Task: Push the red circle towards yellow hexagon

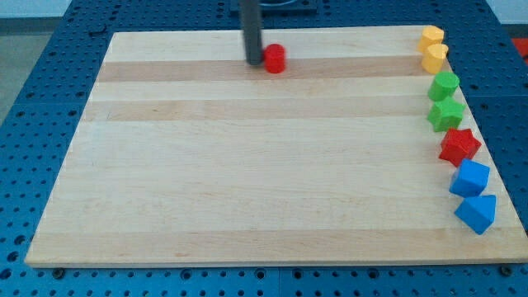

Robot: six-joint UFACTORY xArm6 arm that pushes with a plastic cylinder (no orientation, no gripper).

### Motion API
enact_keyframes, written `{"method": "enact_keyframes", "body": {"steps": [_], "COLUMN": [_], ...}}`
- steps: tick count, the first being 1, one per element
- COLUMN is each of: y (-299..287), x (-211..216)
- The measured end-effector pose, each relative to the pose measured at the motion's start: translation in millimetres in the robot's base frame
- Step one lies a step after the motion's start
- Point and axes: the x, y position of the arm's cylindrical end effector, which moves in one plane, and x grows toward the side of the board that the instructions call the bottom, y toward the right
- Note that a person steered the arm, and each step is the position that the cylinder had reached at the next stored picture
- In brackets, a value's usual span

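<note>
The red circle (274, 58) is a small red cylinder near the view's top, a little right of centre. My tip (252, 63) stands right beside its left side, touching or nearly touching it. The yellow hexagon (431, 36) sits at the view's top right corner of the board, far to the right of the red circle. A second yellow block (435, 58) lies just below it.
Down the board's right edge (487, 148) stand a green block (444, 85), a green star (446, 114), a red star (459, 146), a blue block (470, 178) and a blue triangular block (478, 213). Blue perforated table surrounds the wooden board.
</note>
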Motion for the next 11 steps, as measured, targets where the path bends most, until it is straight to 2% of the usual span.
{"method": "enact_keyframes", "body": {"steps": [1,3,5,6,7,11], "y": [54.9,100.4,76.1,71.7,71.7,128.9], "x": [0.0,0.0,8.6,43.7,55.7,45.9]}}
